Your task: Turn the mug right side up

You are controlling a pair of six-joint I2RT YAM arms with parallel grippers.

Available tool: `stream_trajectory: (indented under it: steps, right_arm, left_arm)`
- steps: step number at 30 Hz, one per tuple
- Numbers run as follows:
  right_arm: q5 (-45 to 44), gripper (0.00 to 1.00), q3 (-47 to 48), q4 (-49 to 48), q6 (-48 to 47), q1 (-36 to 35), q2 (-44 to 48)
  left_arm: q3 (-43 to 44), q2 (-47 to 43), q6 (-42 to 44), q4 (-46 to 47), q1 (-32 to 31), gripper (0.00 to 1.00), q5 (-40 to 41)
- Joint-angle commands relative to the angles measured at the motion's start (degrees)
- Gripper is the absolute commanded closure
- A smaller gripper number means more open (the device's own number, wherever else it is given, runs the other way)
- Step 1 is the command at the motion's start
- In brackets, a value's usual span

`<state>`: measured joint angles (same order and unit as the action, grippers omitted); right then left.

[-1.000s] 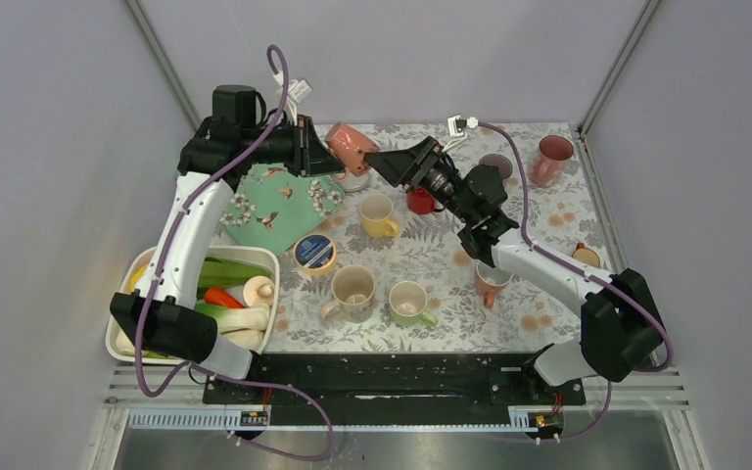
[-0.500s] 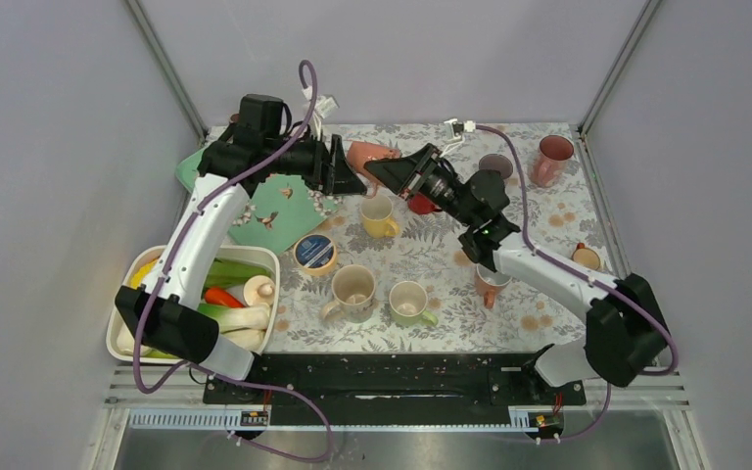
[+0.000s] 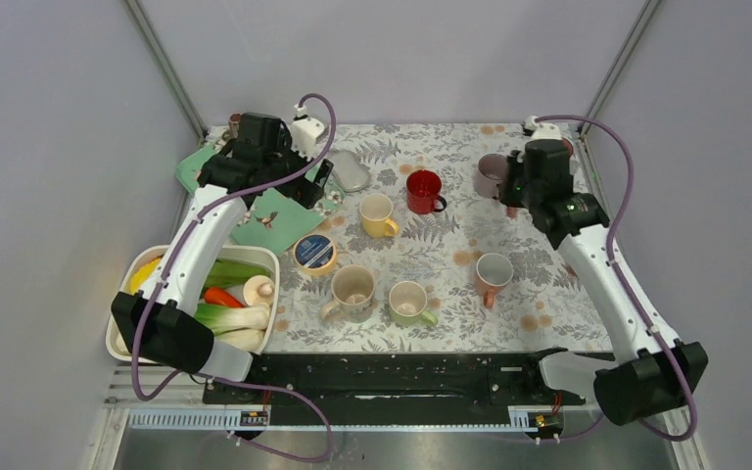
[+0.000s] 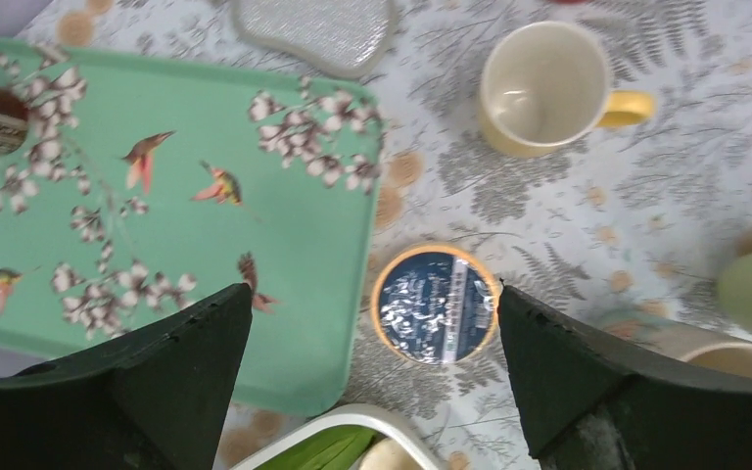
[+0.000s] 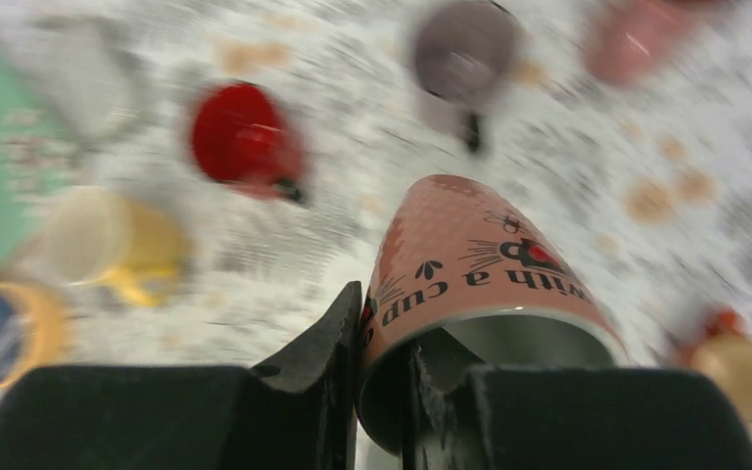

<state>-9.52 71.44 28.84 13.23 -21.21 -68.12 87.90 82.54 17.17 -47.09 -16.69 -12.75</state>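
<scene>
The pink mug (image 5: 480, 259) with black lettering hangs in the air in the right wrist view, its open mouth toward the camera and its base pointing away. My right gripper (image 5: 384, 338) is shut on its rim, with one finger outside the wall and the other inside. From above, that gripper (image 3: 523, 194) is over the back right of the table, and the wrist hides most of the mug. My left gripper (image 4: 372, 328) is open with nothing between its fingers. It is above the corner of the green tray (image 4: 157, 225) and a blue-lidded tin (image 4: 436, 305).
Upright mugs stand about: red (image 3: 424, 191), yellow (image 3: 379, 215), beige (image 3: 352, 291), green (image 3: 409, 302), salmon (image 3: 493, 274) and mauve (image 3: 491, 174). A silver dish (image 3: 350, 168) lies at the back. A white bin (image 3: 272, 262) of vegetables sits front left.
The left gripper let go of the pink mug, opened wide and drew back over the tray. The right gripper shut on the mug's rim and carried it from the back centre to the back right.
</scene>
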Motion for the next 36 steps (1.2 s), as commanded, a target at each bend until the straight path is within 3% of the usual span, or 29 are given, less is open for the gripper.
stream_trajectory:
  steps: [1, 8, 18, 21, 30, 36]
  right_arm:
    - [0.55, 1.0, -2.13, 12.44, -6.88, 13.81, -3.71]
    - [9.3, 1.0, 0.74, 10.71, -8.31, 24.35, -17.53]
    - [12.72, 0.99, 3.89, 11.13, -8.55, 26.1, -33.02]
    - [12.86, 0.92, 4.24, 11.41, -8.93, 26.11, -35.51]
    - [13.67, 0.52, 4.28, 12.31, -9.75, 26.07, -34.96]
    - [14.32, 0.37, 2.71, 13.03, -10.28, 26.05, -30.41]
  left_arm:
    - [-1.71, -0.68, 5.16, 5.78, 2.7, 0.01, 8.58]
    - [0.46, 4.95, 6.5, 5.82, 10.94, 0.01, 8.02]
    - [12.13, 22.65, 6.96, 6.84, 22.94, 0.01, 11.24]
    - [17.79, 29.12, 8.15, 7.91, 24.98, 0.01, 12.48]
    - [32.22, 46.71, 18.33, 10.59, 25.69, 0.01, 20.65]
    - [31.73, 50.65, 22.8, 20.96, 25.65, 0.01, 22.68]
